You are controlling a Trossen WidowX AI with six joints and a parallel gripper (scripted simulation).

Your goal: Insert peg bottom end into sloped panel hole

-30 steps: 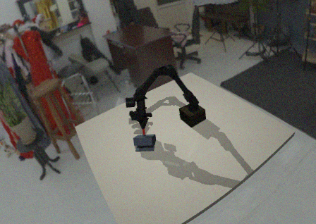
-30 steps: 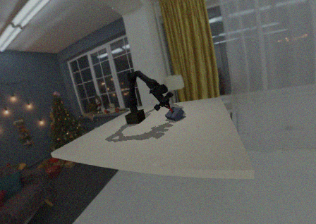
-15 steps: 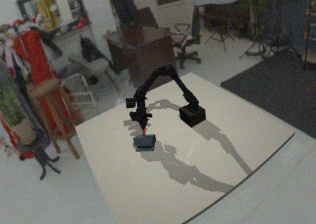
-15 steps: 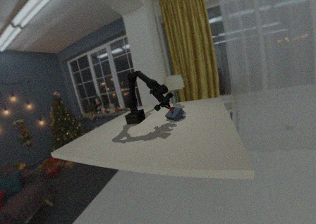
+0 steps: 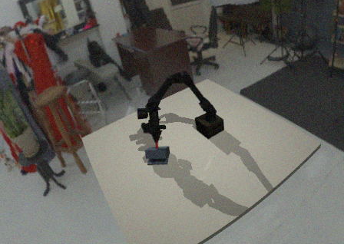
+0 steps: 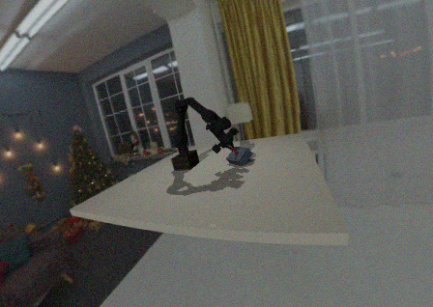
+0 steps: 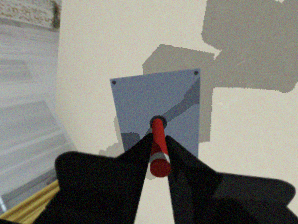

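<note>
My gripper [image 7: 158, 138] [image 5: 156, 133] [image 6: 229, 144] is shut on a round red peg [image 7: 158, 145] [image 5: 157, 143] [image 6: 233, 151]. In the wrist view the peg points away from me and its far end meets the dark round hole [image 7: 158, 119] in the face of the blue-grey sloped panel [image 7: 135, 105] [image 5: 158, 153] [image 6: 240, 155]. How deep the tip sits in the hole I cannot tell. In the top view the gripper hangs just above the panel with a short red length showing between them.
The arm's black base block [image 5: 209, 125] [image 6: 185, 161] stands on the pale table [image 5: 215, 170] [image 6: 271, 195] behind and right of the panel. The panel has small dark screws at its top corners [image 7: 196, 73]. The table's edge is near on the left in the wrist view.
</note>
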